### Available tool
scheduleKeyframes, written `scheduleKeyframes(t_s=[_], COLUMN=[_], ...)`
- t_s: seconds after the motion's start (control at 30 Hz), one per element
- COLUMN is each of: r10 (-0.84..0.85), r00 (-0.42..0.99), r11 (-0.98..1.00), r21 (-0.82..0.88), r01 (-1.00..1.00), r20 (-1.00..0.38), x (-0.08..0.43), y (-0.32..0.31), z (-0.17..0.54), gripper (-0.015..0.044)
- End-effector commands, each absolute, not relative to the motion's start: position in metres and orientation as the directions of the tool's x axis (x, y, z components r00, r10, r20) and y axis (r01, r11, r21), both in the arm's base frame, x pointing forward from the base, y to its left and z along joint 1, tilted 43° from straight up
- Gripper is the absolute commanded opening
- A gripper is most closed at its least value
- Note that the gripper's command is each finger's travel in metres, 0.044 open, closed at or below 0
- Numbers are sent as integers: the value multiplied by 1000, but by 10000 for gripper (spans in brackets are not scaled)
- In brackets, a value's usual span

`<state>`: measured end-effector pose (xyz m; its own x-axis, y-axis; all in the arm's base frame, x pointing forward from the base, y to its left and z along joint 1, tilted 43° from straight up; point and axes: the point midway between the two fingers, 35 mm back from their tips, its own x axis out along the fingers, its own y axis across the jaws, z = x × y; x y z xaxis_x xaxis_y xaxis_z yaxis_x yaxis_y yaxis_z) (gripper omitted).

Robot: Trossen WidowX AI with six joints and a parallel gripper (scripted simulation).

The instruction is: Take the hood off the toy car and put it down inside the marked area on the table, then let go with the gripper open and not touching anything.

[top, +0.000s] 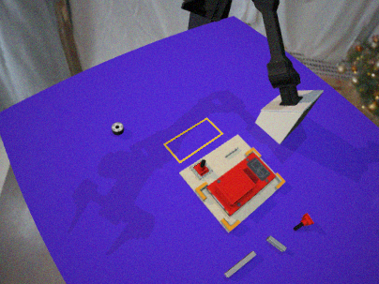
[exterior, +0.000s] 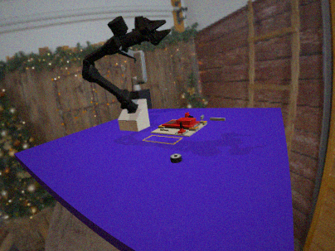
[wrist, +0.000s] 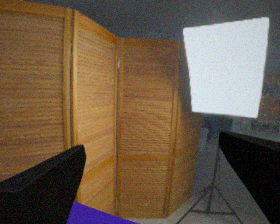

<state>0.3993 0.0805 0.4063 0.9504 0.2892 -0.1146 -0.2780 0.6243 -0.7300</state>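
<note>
The toy car (top: 241, 183) is a flat red body on a beige board (top: 217, 159) between orange corner brackets. A raised red panel, apparently the hood (top: 233, 189) (exterior: 187, 121), sits on it beside a dark window piece. The marked area (top: 202, 147) (exterior: 158, 142) is a thin yellow outline on the purple table beside the board; nothing lies inside it. My gripper (exterior: 167, 27) (wrist: 152, 141) is open and empty, high above the table and far from the car. The top view shows only dark arm parts at its top edge, not the fingers clearly.
A small red piece with a black peg (top: 202, 168) stands on the board. A black-and-white wheel (top: 117, 128) (exterior: 176, 158) lies apart. Two grey bars (top: 240, 264) (top: 277, 244) and a red-and-black piece (top: 306, 220) lie beyond the car. The arm's white base (top: 281, 121) (exterior: 134, 120) stands near the board.
</note>
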Motion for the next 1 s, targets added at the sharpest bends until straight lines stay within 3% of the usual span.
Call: scheduleKeyframes(t_s=[0.0, 0.27, 0.53, 0.73, 0.97], r10=[252, 131, -29, -175, -378], r00=[939, 852, 672, 491, 249], r11=[674, 807, 909, 946, 922], r21=[-654, -444, -299, -284, -388], r01=[-343, -389, -290, -157, 9], r20=[-232, -507, -740, -853, -892], x=[416, 441, 442, 427, 396], y=[84, 84, 79, 71, 56], z=[367, 273, 177, 111, 41], gripper=[440, 440, 440, 440, 440])
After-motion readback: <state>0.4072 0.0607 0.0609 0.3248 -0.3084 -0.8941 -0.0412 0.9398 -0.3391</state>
